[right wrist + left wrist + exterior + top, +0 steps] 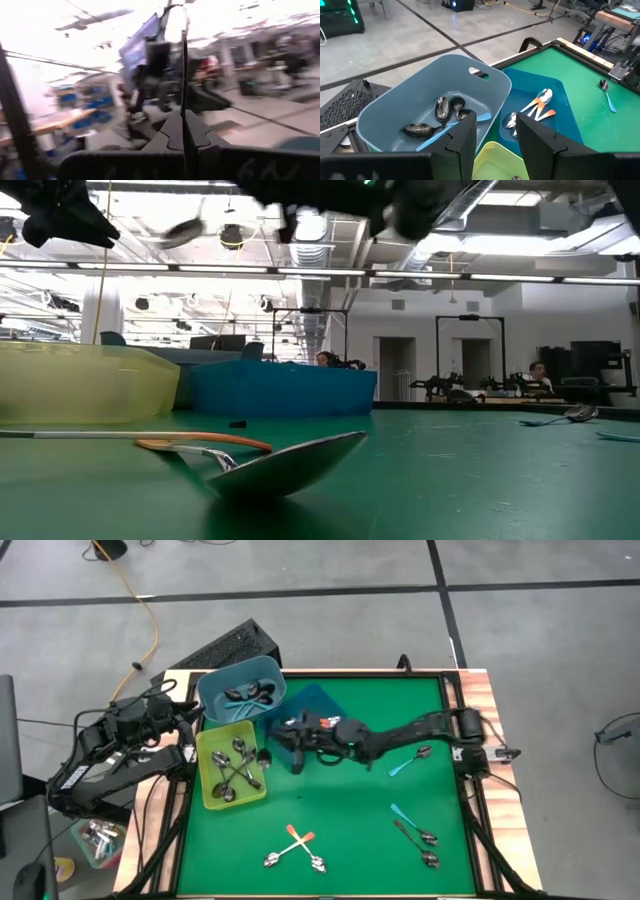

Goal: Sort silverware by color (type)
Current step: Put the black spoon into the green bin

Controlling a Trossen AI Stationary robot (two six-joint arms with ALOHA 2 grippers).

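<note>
Right tool (296, 745): fingers closed on a spoon, above the dark blue tray (325, 705); orange-handled spoons (540, 105) lie inside. Left tool (492, 137): parted, empty, over the light-blue bin (225, 685). Other spoons (415, 835) scattered on the tabletop (350, 810).

Even, bright overhead light fills the high view, with only soft shadows under the arms. In the low view, ceiling strip lights (300, 272) glare toward twelve o'clock, and the nearest spoon (290, 465) is soft, too close for focus. The right wrist view is heavily motion-blurred and washed out at ten o'clock. The left wrist view is crisp.
</note>
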